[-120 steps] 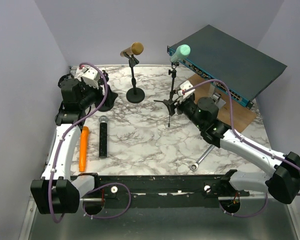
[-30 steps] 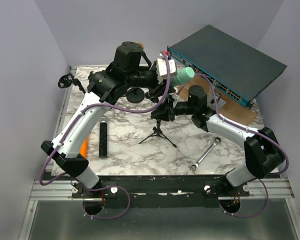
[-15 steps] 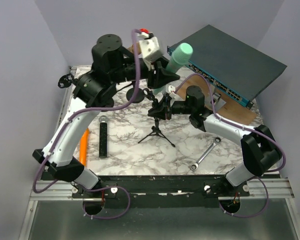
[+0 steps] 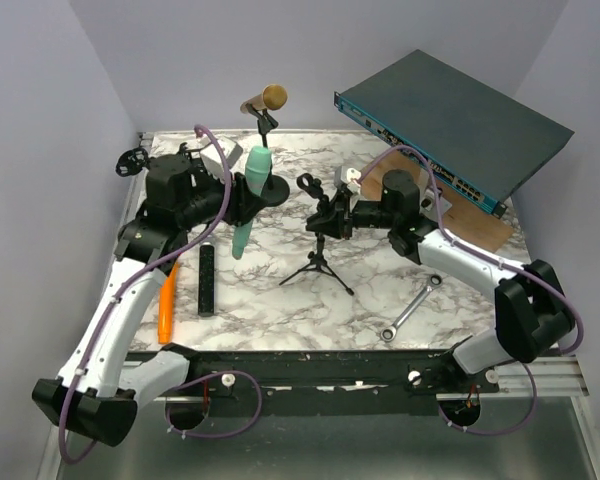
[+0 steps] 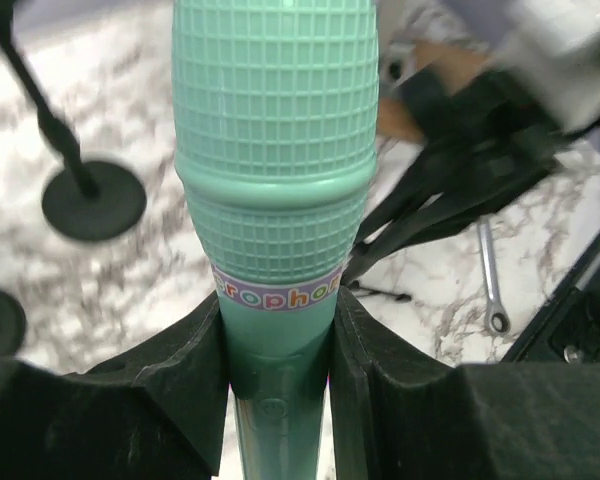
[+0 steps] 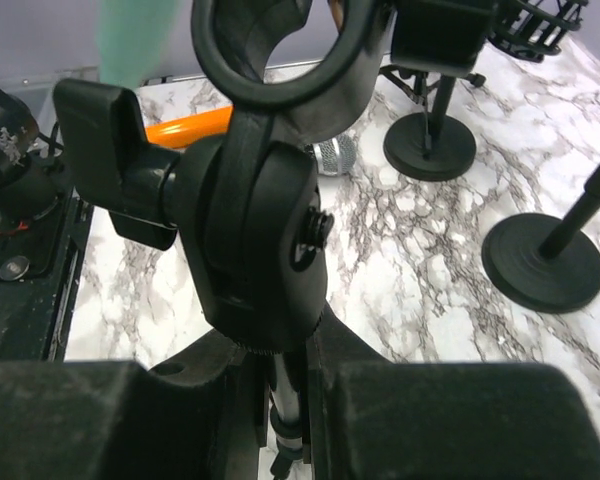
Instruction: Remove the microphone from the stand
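The green microphone (image 4: 248, 205) is out of the clip and hangs head-up over the table's left half, with my left gripper (image 4: 238, 207) shut on its handle. In the left wrist view the black pads (image 5: 185, 385) press the handle just under the microphone's (image 5: 275, 150) printed band. The black tripod stand (image 4: 320, 255) is upright at mid-table, and its ring clip (image 4: 308, 185) holds nothing. My right gripper (image 4: 334, 218) is shut on the stand's thin pole (image 6: 286, 385), just under the clip joint (image 6: 255, 240). The open ring (image 6: 270, 50) shows above it.
A gold microphone (image 4: 267, 98) sits on a round-base stand (image 4: 272, 190) at the back. A black microphone (image 4: 207, 280) and an orange tool (image 4: 167, 297) lie on the left, a wrench (image 4: 410, 310) on the right. A dark network switch (image 4: 450, 115) sits back right.
My left gripper has carried the green microphone down and to the left, away from the stand's clip. The right gripper has kept its hold on the stand, almost still.
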